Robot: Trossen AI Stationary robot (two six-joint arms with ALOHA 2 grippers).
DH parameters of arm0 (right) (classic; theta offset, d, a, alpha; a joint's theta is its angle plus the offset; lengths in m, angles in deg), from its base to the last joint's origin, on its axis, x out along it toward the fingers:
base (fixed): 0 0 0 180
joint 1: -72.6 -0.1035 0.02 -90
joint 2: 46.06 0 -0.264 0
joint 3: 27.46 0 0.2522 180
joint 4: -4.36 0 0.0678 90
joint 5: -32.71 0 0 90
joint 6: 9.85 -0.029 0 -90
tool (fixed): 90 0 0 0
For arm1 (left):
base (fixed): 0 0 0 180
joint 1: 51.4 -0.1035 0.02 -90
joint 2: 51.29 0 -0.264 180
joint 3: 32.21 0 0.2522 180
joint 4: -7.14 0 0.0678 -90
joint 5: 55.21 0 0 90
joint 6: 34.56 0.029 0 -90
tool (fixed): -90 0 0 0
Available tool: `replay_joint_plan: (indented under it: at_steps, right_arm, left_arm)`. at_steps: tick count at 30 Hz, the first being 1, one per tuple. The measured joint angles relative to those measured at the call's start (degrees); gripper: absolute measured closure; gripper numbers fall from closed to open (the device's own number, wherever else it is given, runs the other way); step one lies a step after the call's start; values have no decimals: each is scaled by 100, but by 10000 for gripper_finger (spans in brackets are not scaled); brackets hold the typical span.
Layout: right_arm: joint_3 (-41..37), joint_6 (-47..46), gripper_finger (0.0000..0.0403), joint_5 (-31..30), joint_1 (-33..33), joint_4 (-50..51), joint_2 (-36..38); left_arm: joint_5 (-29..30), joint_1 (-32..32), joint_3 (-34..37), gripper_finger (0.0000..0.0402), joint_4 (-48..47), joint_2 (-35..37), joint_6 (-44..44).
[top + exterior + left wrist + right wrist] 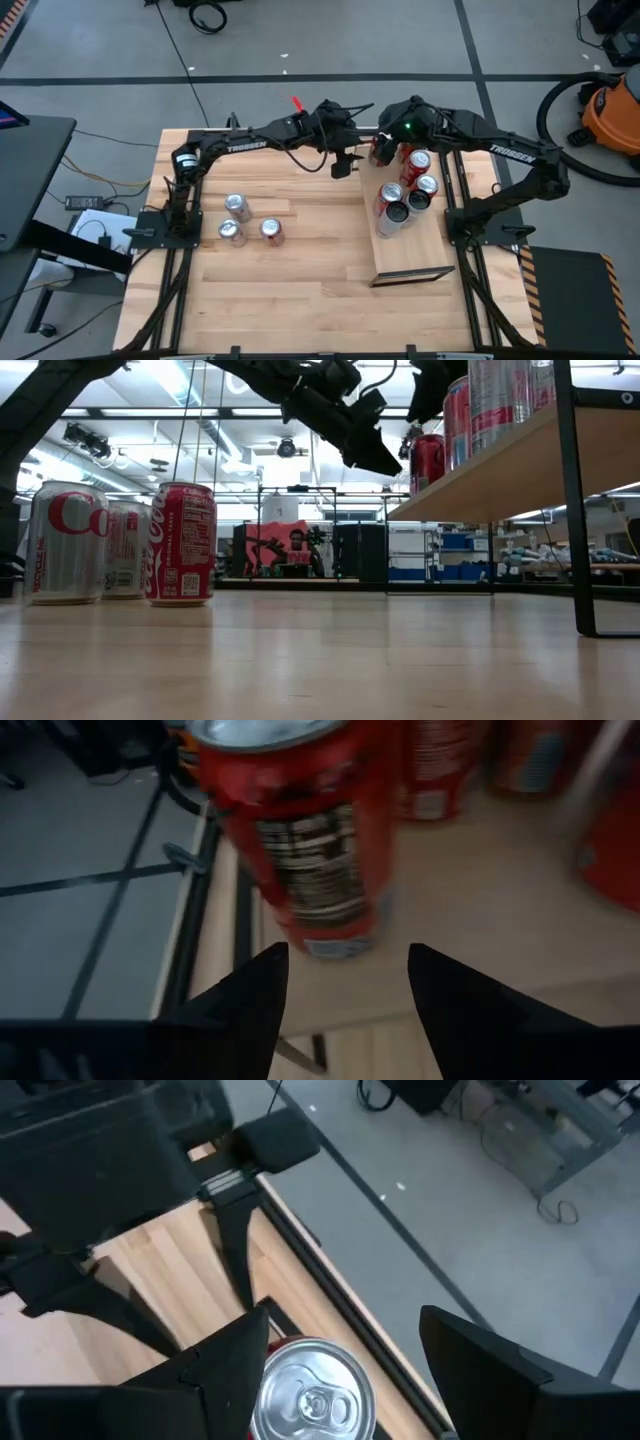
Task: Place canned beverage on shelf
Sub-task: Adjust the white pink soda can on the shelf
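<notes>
A red can (300, 830) stands at the far left corner of the light-wood shelf (405, 255), its base on the board. Several more cans (410, 190) crowd the shelf's far two thirds. My right gripper (342, 1315) is open and slants down over the red can (312, 1398), with a finger on either side of its silver top. My left gripper (345, 955) is open and empty. It sits left of the shelf, pointing at the can from a short way off. In the low view the can (427, 463) shows at the shelf's end. My right gripper comes slanting down from the far right, its fingers on either side of the can's top rim (300, 1355). Floor shows between the lid and one finger (470, 1370). The other finger (235, 1365) overlaps the can's shoulder, and I cannot tell whether it touches.
Three cans (245, 222) stand on the plank tabletop at the left, one red (180, 545) and two silver. Bare wood lies between them and the shelf. Black rails (180, 250) run along the table's sides. The shelf's near third is bare board.
</notes>
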Motion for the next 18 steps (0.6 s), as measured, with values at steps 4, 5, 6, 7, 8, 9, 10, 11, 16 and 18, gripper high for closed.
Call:
replay_joint_plan:
  at_steps: [4,5,6,7,8,9,10,11,16,18]
  right_arm:
    - [-93,-103,133,-452,-401,-5,98]
    - [-168,-149,134,-622,-535,-11,148]
    - [-250,-195,135,-784,-671,-38,214]
    - [-326,-241,137,-895,-812,-42,283]
    - [-399,-271,138,-969,-949,-63,359]
    - [-477,-283,140,-992,-1071,-132,445]
    - [-575,-261,141,-1030,-1182,-265,537]
    - [-681,-185,142,-1072,-1288,-455,632]
    - [-1160,283,146,-1435,-1779,-1440,1073]
    - [-1300,525,146,-1576,-1938,-1805,1201]
  left_arm:
    - [-489,0,0,185,-211,111,-67]
    - [-562,1,-3,185,-204,122,-102]
    - [-595,3,-4,185,-233,122,-157]
    - [-607,1,-4,185,-308,122,-211]
    - [-606,-1,0,185,-382,122,-251]
    - [-605,-1,4,185,-398,122,-298]
    - [-603,3,4,185,-380,127,-353]
    - [-590,18,4,185,-363,139,-416]
    - [139,229,2,185,-476,341,-511]
    - [531,358,3,185,-483,432,-521]
